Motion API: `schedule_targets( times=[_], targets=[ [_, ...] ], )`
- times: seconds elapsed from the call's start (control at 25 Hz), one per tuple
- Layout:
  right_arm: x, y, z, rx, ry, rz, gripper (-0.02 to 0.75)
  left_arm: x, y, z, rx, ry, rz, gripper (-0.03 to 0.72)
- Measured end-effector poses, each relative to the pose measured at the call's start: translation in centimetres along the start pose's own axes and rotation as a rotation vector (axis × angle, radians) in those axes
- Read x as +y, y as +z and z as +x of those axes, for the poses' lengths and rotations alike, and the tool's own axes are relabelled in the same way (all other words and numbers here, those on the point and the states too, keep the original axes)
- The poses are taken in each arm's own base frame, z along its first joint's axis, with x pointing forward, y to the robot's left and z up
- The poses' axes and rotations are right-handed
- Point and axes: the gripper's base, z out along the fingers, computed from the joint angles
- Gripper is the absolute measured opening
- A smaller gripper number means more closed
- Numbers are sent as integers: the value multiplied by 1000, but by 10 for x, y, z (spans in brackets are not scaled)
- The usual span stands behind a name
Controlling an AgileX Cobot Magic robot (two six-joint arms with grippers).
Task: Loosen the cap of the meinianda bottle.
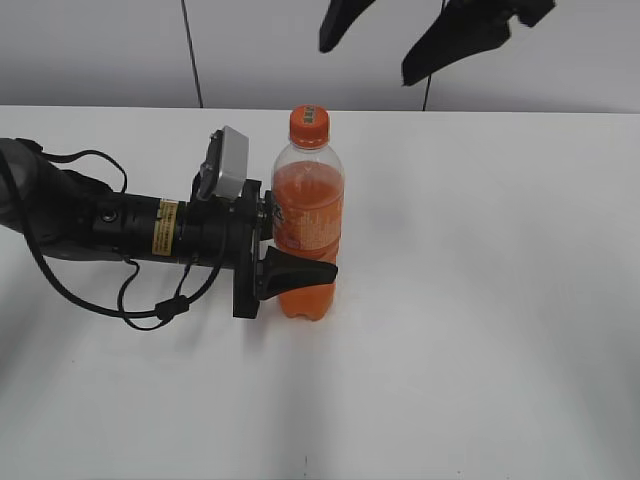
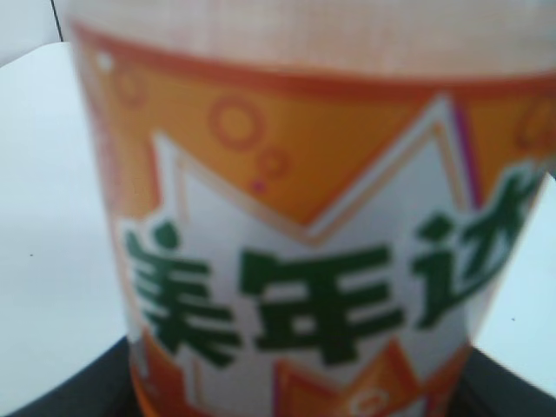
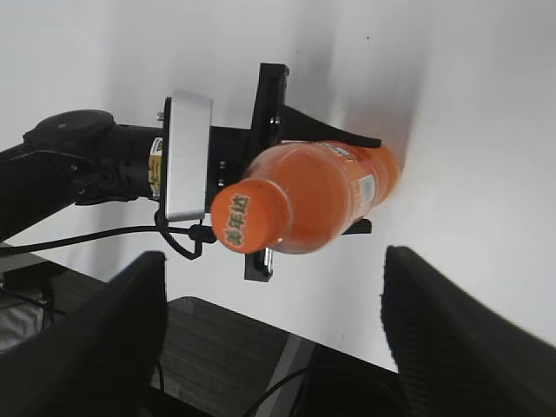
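With our left gripper [image 1: 300,268] clamped round the waist of the partly filled bottle [image 1: 308,215] standing upright mid-table, we judge its thin wall squashy, so our spread right gripper [image 3: 274,334] above should pinch the stiff ribbed cap [image 1: 309,124].

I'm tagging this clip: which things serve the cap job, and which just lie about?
Job: bottle; cap; left gripper, clamped on the bottle; right gripper, open above the cap.
Lying about: nothing; only the bare white table.
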Motion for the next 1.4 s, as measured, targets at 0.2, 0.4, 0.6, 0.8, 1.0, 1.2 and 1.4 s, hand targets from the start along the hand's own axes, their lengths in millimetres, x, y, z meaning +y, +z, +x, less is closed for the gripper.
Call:
schedule_targets(
  times=[0.2,0.4,0.6,0.8,1.0,1.2,1.4],
  targets=[
    [14,32,1,66,-3,3,574,0,0,0,0,-1,-1,415],
    [18,54,3,115,11,19,574,0,0,0,-1,0,-2,415],
    [15,68,3,142,21,33,547,0,0,0,0,0,-3,415],
    [17,69,4,144,16,34,491,0,0,0,0,1,-3,415],
    [16,69,3,138,9,49,486,0,0,0,0,1,-3,415],
    [16,65,1,118,-4,60,483,0,0,0,0,1,-3,415],
    [21,59,-3,91,-14,46,483,0,0,0,0,1,-3,415]
  ],
)
